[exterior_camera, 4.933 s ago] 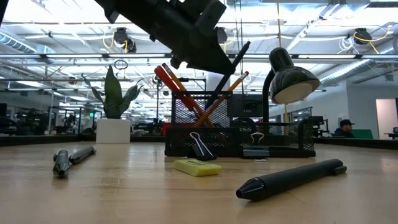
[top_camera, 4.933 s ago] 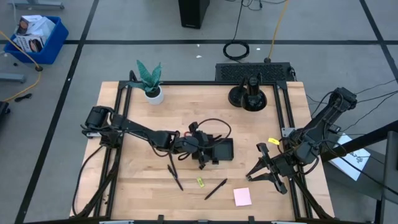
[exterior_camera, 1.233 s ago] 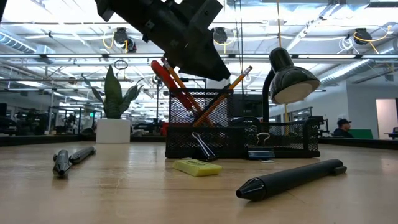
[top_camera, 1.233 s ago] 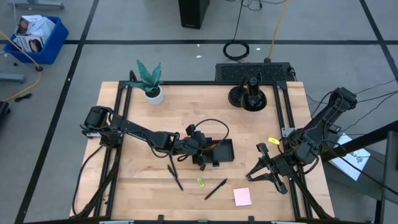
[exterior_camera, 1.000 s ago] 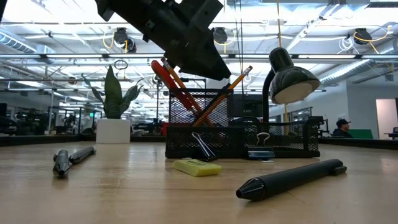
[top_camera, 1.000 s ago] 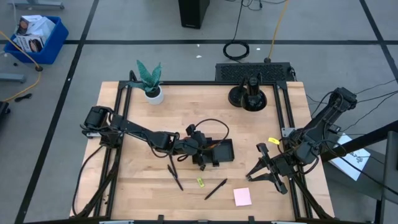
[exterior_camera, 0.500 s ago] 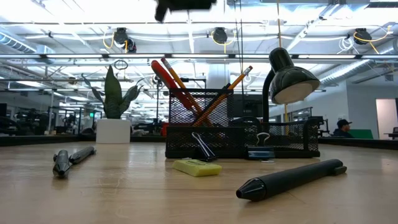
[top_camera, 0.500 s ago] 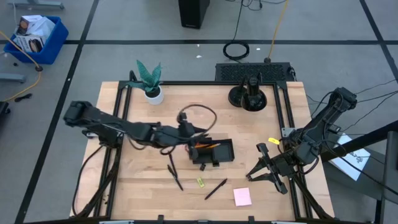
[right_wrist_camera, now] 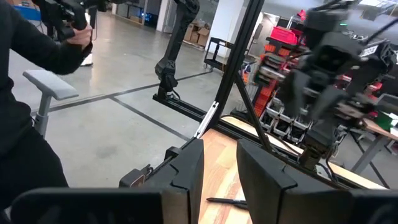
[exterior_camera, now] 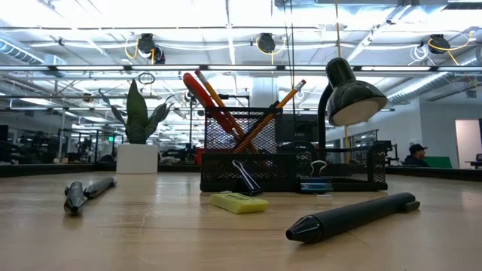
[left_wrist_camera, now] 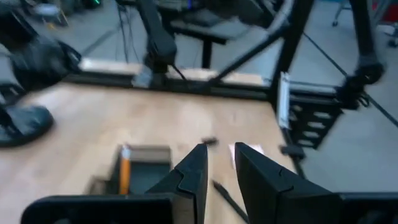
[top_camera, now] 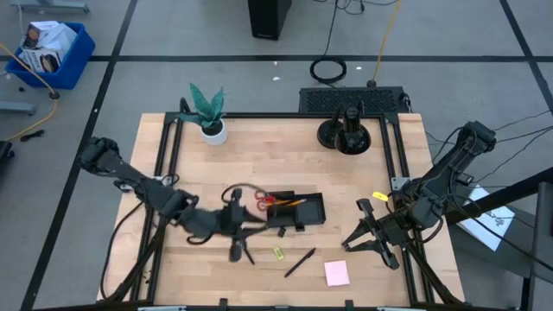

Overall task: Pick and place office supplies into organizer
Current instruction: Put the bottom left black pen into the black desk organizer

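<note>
- The organizer [top_camera: 298,210], a low black mesh tray, sits about mid-counter. The red-handled scissors [top_camera: 263,200] and orange pencils [top_camera: 289,203] already stand in its cup and lean out over the rim.
- The left tool [top_camera: 235,250] hangs over the counter just off the organizer's near-left corner, right above the pair of black pens [exterior_camera: 86,191] lying there. From its own wrist camera the fingers [left_wrist_camera: 193,174] stand a narrow gap apart with nothing between them.
- My read: one item is stowed and the left arm is on its way to the next pick, likely those pens. It will need to drop lower, line its fingers across a barrel and pinch, since the pens are slim and lie flat.
- Loose in front of the organizer, on its near side: a small yellow-green piece [top_camera: 278,253], another black pen [top_camera: 300,262] and, further toward the right arm, a pink sticky-note pad [top_camera: 337,273]. Black clips [exterior_camera: 242,178] lean against the organizer's front wall.
- The right tool [top_camera: 370,240] waits at the counter's edge, well right of the organizer, fingers [right_wrist_camera: 186,168] slightly parted and empty.
- The counter [top_camera: 259,155] is pale wood in a black frame. Behind the organizer stand a potted plant [top_camera: 208,111] and a round black lamp base [top_camera: 346,134]. Beyond is a grey taped floor and a bright open workshop.
</note>
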Controlling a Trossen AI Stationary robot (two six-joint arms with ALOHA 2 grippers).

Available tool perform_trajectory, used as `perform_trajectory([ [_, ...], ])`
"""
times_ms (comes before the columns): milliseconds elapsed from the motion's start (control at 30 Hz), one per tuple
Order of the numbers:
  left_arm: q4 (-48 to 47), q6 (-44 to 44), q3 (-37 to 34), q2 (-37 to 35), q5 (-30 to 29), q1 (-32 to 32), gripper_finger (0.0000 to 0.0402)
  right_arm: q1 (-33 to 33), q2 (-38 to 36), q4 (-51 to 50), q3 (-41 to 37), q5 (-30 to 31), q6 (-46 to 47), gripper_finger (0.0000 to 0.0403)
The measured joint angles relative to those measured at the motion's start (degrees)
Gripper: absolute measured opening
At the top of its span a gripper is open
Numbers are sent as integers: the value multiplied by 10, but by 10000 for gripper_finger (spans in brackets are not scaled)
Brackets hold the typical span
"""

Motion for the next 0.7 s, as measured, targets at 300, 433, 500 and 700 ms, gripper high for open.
perform_trajectory([
  [300, -39, -144, -1, 38, -56, -82, 88, 0, 0, 0, 0, 0, 0, 89],
  [433, -37, -188, 0, 78, -59, -100, 88, 0, 0, 0, 0, 0, 0, 89],
  [500, -42, -222, -1, 96, -55, -108, 88, 0, 0, 0, 0, 0, 0, 89],
  [700, -56, -317, -1, 128, -20, -126, 88, 0, 0, 0, 0, 0, 0, 89],
])
